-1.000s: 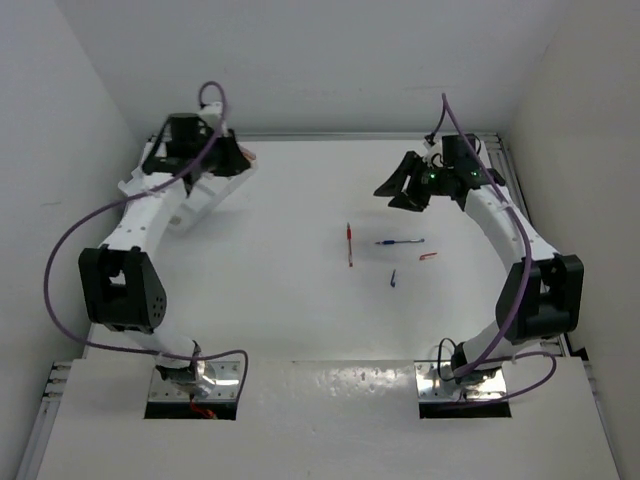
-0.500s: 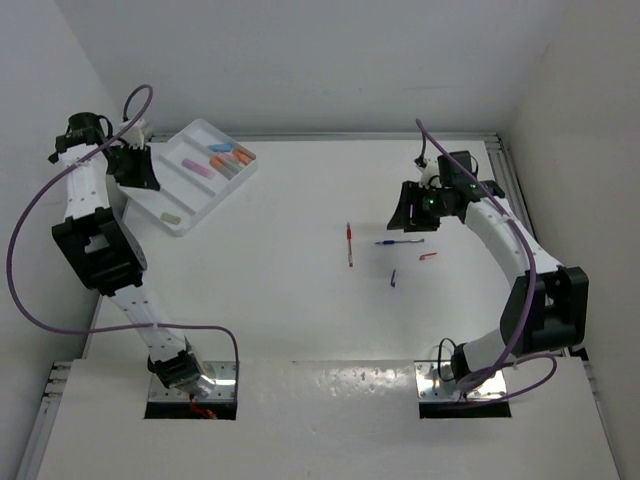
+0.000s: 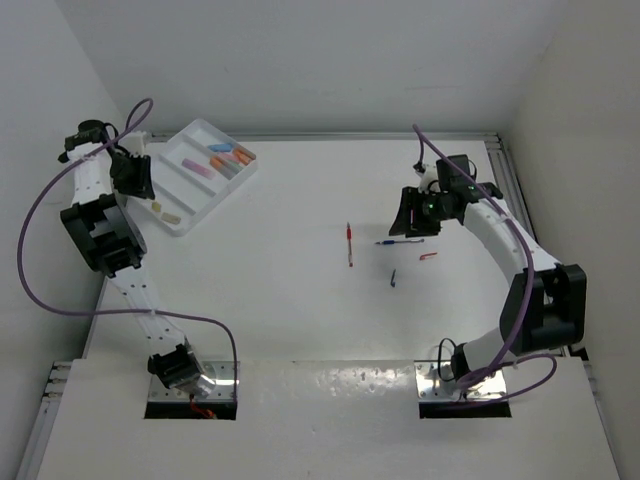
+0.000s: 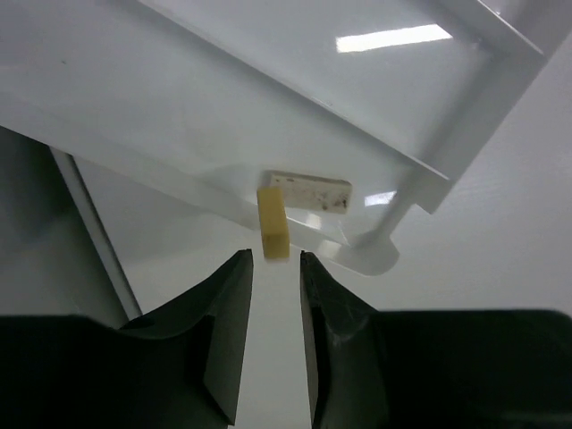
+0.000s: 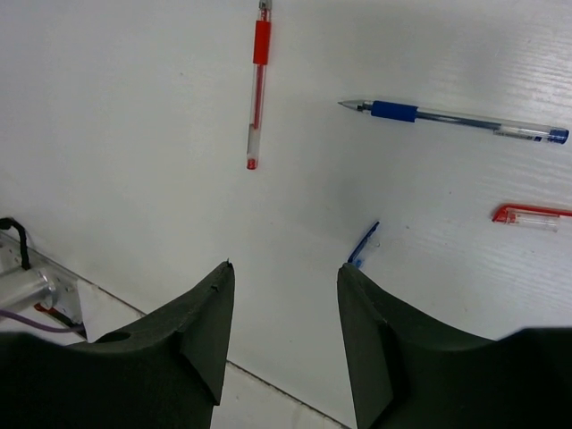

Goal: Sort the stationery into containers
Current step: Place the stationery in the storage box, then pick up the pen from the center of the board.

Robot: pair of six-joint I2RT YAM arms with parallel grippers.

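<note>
Yellow eraser (image 4: 273,234) just beyond narrowly parted left jaws' tips; right jaws wide, small blue piece (image 5: 363,245) ahead of the right-hand tip

The white tray (image 3: 186,190) lies slantwise at the far left of the table (image 3: 280,300). It holds a pink marker (image 3: 197,168), orange and blue markers (image 3: 230,156), and at its near corner a flat beige eraser (image 4: 310,191) beside a yellower eraser (image 4: 273,233) standing on end. Well apart to the right, on the table, lie a red pen (image 3: 349,244), a blue pen (image 3: 400,241), a small red piece (image 3: 428,257) and a small blue piece (image 3: 393,278).
</note>
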